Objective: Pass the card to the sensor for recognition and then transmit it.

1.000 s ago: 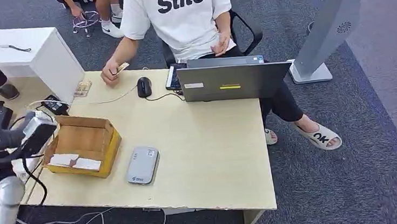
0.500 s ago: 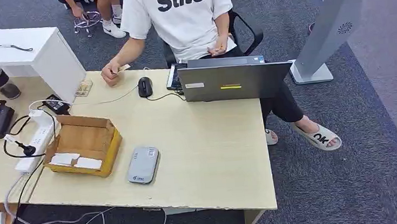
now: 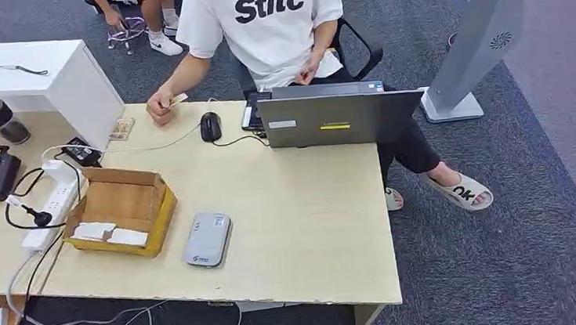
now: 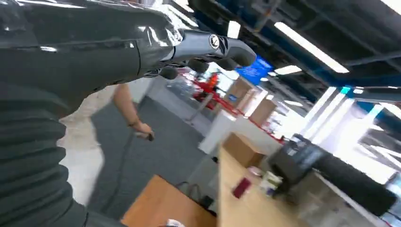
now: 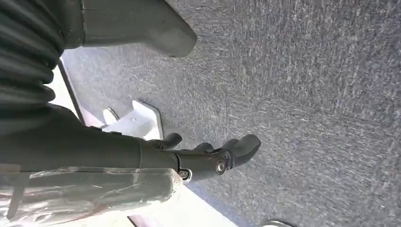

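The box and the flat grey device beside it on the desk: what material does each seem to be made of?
The box looks like cardboard, brown inside and yellow outside: matte, with folded flaps standing open and white cards lying inside. The grey device appears to be moulded plastic with a smooth, slightly glossy shell and rounded corners. The desk seems to be pale wood-look laminate, though its core cannot be judged.

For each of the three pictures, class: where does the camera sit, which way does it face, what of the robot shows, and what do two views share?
Head view: high on the robot, facing forward and down on the table, box, sensor, laptop and a seated person.
Left wrist view: behind the left hand, tilted, facing across a hall, with blurred tables.
Right wrist view: behind the right hand, facing down at grey carpet.
Shared: grey carpet shows in the head and right wrist views.
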Tool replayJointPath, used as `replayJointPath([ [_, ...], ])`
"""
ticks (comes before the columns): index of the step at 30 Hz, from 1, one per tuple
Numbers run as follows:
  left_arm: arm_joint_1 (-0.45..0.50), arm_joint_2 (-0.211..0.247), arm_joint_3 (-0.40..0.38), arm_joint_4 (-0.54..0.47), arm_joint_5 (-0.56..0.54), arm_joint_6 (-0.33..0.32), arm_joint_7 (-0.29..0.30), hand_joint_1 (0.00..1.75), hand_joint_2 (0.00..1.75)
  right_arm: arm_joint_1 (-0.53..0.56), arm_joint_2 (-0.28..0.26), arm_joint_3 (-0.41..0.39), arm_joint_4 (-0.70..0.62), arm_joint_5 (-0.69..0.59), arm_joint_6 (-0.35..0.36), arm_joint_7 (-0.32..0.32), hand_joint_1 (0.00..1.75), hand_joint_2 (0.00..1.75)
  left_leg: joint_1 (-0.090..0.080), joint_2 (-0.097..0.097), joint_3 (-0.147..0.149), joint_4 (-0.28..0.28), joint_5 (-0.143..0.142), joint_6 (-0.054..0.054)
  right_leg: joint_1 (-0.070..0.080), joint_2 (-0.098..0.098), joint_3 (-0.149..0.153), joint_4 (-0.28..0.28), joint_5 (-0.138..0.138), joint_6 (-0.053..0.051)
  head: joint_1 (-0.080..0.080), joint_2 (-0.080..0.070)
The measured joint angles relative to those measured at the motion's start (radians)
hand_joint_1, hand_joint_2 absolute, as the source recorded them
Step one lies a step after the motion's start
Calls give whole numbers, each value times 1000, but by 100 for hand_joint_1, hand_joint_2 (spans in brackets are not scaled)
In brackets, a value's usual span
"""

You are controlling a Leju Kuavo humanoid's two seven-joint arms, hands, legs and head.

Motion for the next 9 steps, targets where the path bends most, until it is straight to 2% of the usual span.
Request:
replayJointPath([
  [3, -28, -16, 54, 145, -20, 132, 90, 0, 175, -1, 2, -9, 0, -1, 1, 8, 0, 175, 0, -2, 0, 0, 0, 0, 0, -3, 1, 0, 0, 0, 1, 0],
  [6, -58, -25, 124, 324, 45, 227, 208, 0, 175, -2, 3, -16, 0, 6, 1, 9, 0, 175, 0, -1, 0, 0, 0, 0, 0, -2, 1, 0, 0, 0, 0, 0],
  [9, -73, -32, 159, 493, 48, 369, 335, 0, 175, -3, 3, -16, 0, 23, 4, 20, 0, 175, -1, -2, 0, 0, 0, 0, 0, -2, 1, 0, 0, 0, 0, 0],
])
